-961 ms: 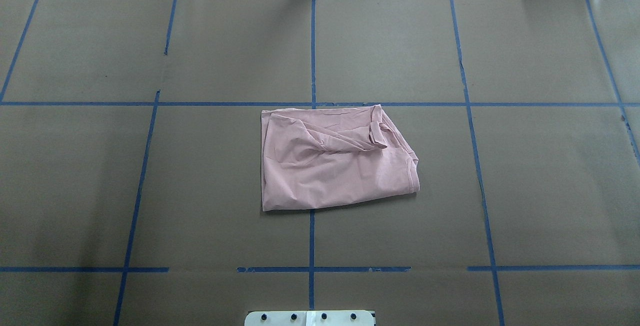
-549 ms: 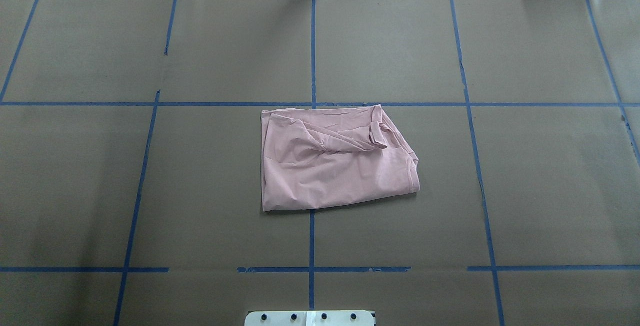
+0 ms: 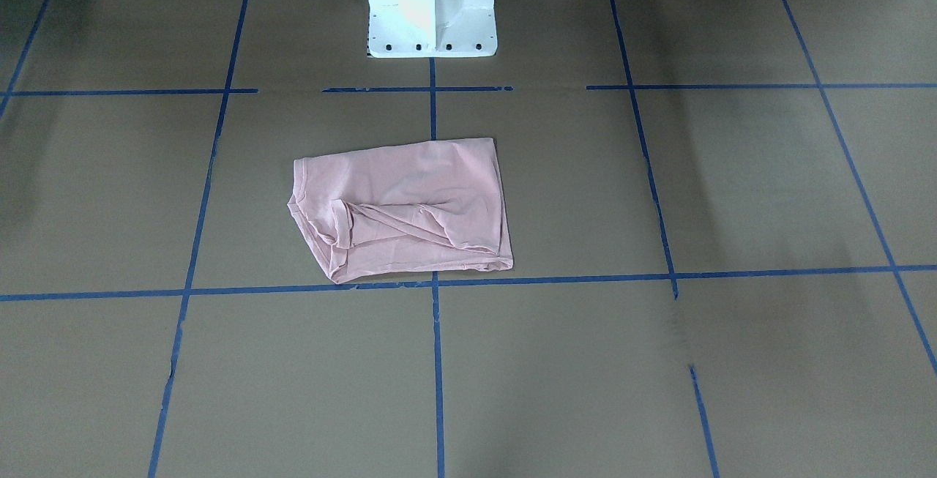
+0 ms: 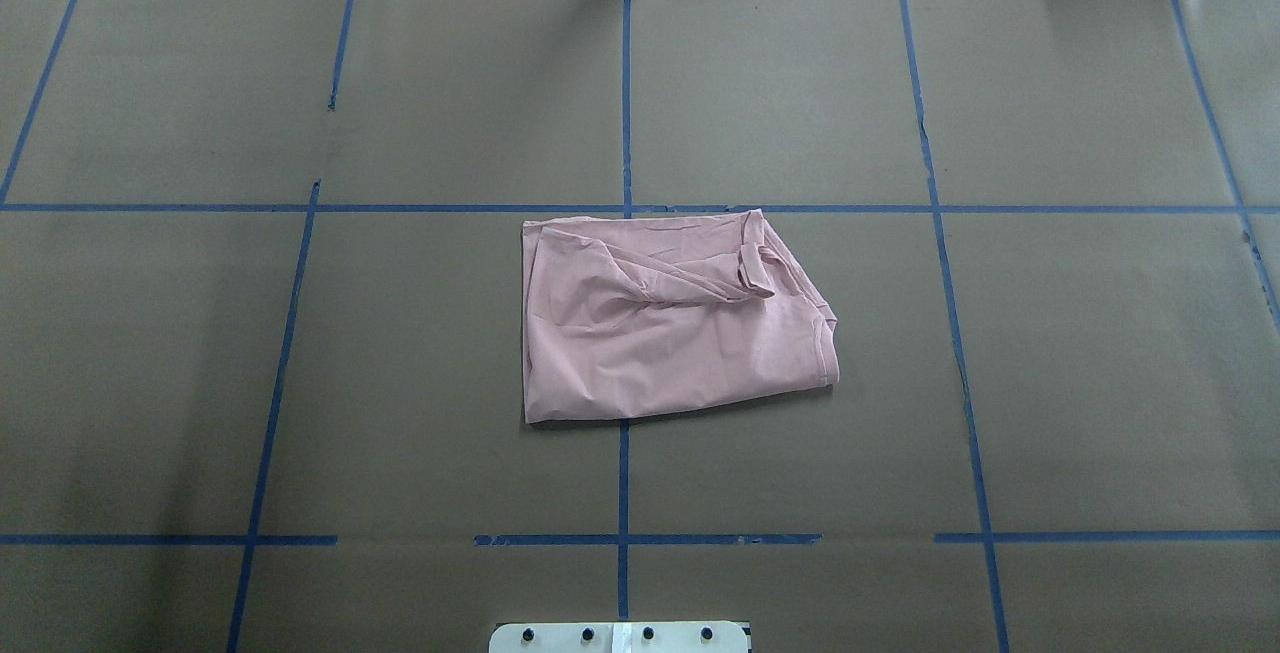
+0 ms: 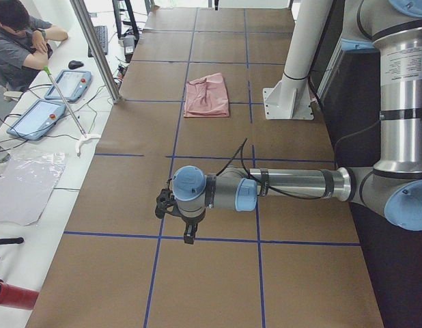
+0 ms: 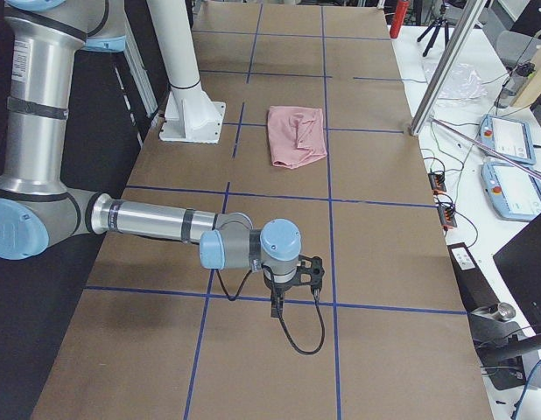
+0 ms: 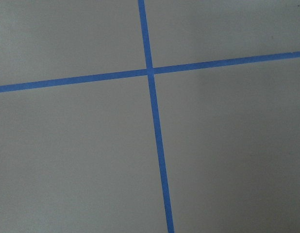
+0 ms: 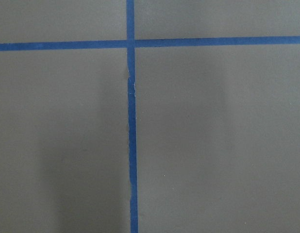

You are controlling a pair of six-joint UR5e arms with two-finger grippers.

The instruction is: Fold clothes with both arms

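Observation:
The pale pink T-shirt (image 4: 670,333) lies folded into a rough rectangle in the middle of the brown table, collar and print hidden; it also shows in the front view (image 3: 410,200) and both side views (image 5: 207,96) (image 6: 297,136). Neither arm is near it. My left gripper (image 5: 187,236) hangs over the table's left end, far from the shirt. My right gripper (image 6: 277,308) hangs over the right end. Both point down and show only in the side views, so I cannot tell if they are open or shut. The wrist views show only paper and blue tape.
Blue tape lines (image 4: 624,103) grid the brown paper. The white pedestal base (image 3: 432,17) stands at the robot's edge. An operator (image 5: 20,34) sits beyond the far edge with teach pendants (image 5: 71,85) and a metal post (image 5: 95,48).

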